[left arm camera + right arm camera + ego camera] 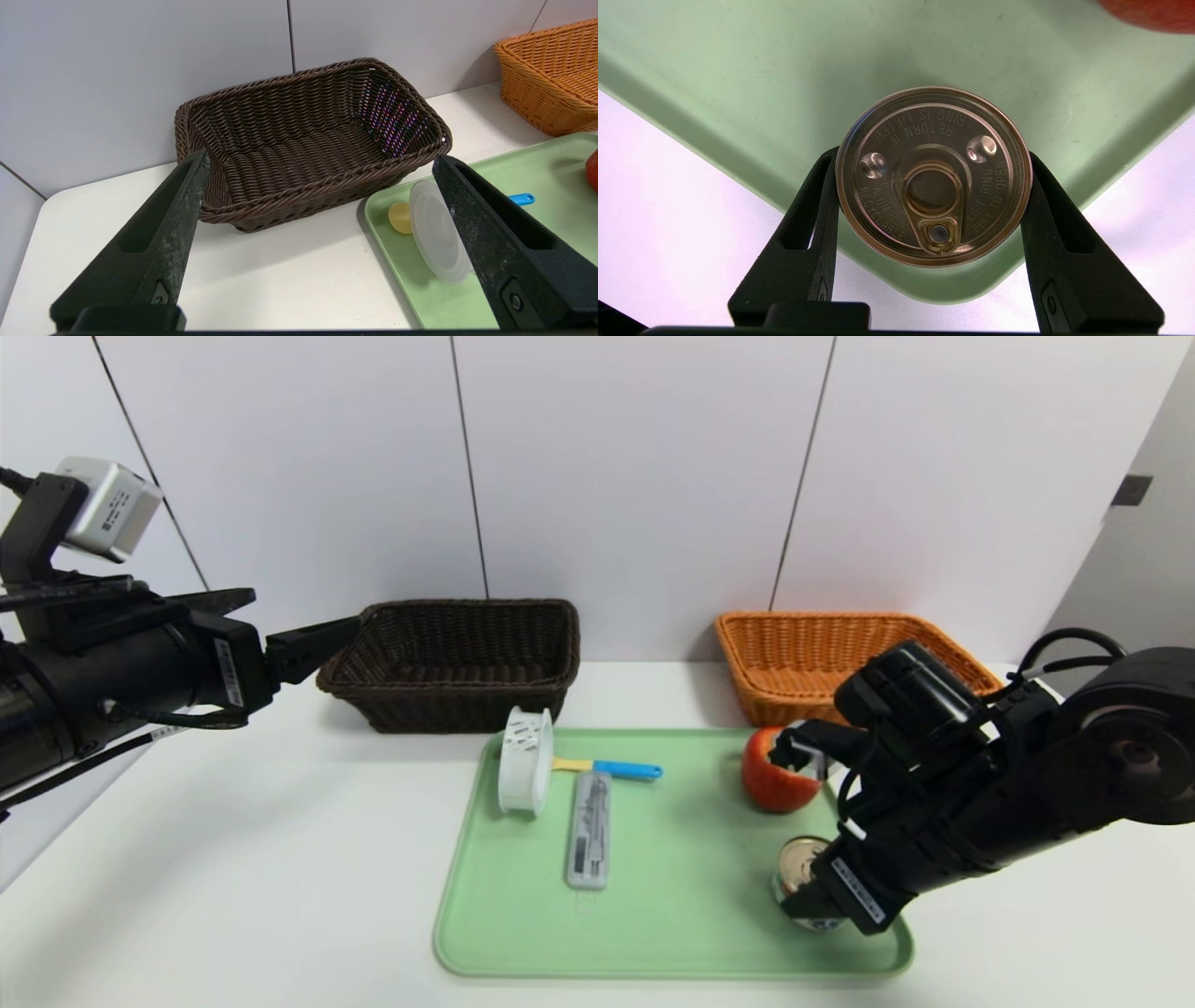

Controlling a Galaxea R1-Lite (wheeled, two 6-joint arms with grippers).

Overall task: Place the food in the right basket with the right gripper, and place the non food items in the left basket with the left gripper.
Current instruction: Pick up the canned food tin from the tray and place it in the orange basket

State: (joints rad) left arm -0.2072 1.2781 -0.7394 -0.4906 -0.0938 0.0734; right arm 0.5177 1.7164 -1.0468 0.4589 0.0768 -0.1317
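Here the right end effector sat low over the near right corner of the green tray, fingers on either side of the tin can, pressing its sides. The can stood upright on the tray, pull-ring lid up, right between the fingers. A red apple lay on the tray just behind the can, near the orange basket at the back right.

The left end effector hovered off the table at the left, fingers spread apart and holding nothing, pointed toward the dark brown basket. A white round plastic container stood on edge at the tray's far left. A yellow-and-blue handled tool lay beside it, and a grey flat case lay nearer the tray's middle. All three were well apart from the left end effector.
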